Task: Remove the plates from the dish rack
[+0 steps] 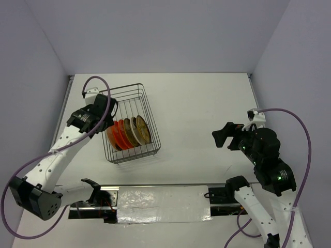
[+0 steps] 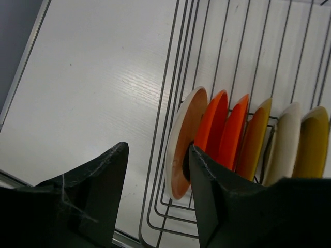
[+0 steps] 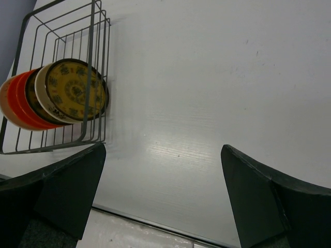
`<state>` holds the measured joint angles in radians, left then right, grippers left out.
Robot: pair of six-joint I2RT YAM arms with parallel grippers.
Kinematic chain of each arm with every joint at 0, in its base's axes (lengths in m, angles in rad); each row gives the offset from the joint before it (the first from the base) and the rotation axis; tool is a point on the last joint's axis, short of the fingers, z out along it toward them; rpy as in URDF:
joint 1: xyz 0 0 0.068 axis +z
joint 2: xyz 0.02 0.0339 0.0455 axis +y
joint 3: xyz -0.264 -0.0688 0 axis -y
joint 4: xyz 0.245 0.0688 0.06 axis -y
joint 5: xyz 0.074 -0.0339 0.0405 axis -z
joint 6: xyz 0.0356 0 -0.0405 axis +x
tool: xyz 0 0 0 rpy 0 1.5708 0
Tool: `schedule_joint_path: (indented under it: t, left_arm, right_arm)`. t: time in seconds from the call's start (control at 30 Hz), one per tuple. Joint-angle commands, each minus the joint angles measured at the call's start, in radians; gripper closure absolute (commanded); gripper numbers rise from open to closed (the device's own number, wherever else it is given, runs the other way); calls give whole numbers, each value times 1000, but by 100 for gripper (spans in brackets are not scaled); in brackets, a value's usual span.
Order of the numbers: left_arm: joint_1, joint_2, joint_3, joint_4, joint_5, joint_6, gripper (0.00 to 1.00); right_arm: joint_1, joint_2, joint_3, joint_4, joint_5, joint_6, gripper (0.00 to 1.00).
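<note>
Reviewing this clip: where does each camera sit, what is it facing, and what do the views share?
Top external: above and behind, looking down at the table; left arm and right arm show.
Left wrist: above the dish rack, looking down on the plates edge-on; the open left gripper shows.
Right wrist: over bare table, looking down across it to the rack; the open right gripper shows.
Shared: all three show rack and plates.

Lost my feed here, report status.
Left claw open over dish rack edge, near end plate. Right claw open, away. All plates in rack. Nothing blocking.
</note>
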<state>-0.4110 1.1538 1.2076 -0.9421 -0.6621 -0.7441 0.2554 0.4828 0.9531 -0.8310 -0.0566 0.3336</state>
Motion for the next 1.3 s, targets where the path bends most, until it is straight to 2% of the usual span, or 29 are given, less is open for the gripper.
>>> schedule_joint_path:
  t: [0.0, 0.1, 0.4, 0.8, 0.9, 0.93, 1.03, 1.07, 1.27]
  left_arm:
    - [-5, 23, -26, -3, -63, -43, 38]
    - [-6, 40, -65, 9, -54, -46, 44]
    - [-8, 84, -160, 77, -16, -54, 55]
    - [-35, 99, -183, 98, 2, -77, 55]
    - [-35, 121, -187, 92, 4, -83, 67]
    - [-35, 122, -187, 92, 7, -84, 75]
    - [-37, 119, -186, 88, 10, -92, 88]
    - [-38, 115, -183, 85, 10, -95, 98]
    - [-48, 61, -100, 10, -17, -121, 100]
  right_arm:
    - [-2, 5, -14, 10, -3, -16, 0]
    - [-2, 0, -31, 26, -18, -8, 0]
    - [-2, -9, -70, 52, -49, 8, 0]
    - [-2, -26, -79, 46, -46, 5, 0]
    - [-2, -33, -82, 53, -54, 7, 0]
    - [-2, -33, -82, 55, -54, 5, 0]
    - [-2, -32, -79, 52, -52, 5, 0]
    - [-2, -32, -79, 53, -51, 4, 0]
    - [-2, -32, -85, 66, -58, 4, 0]
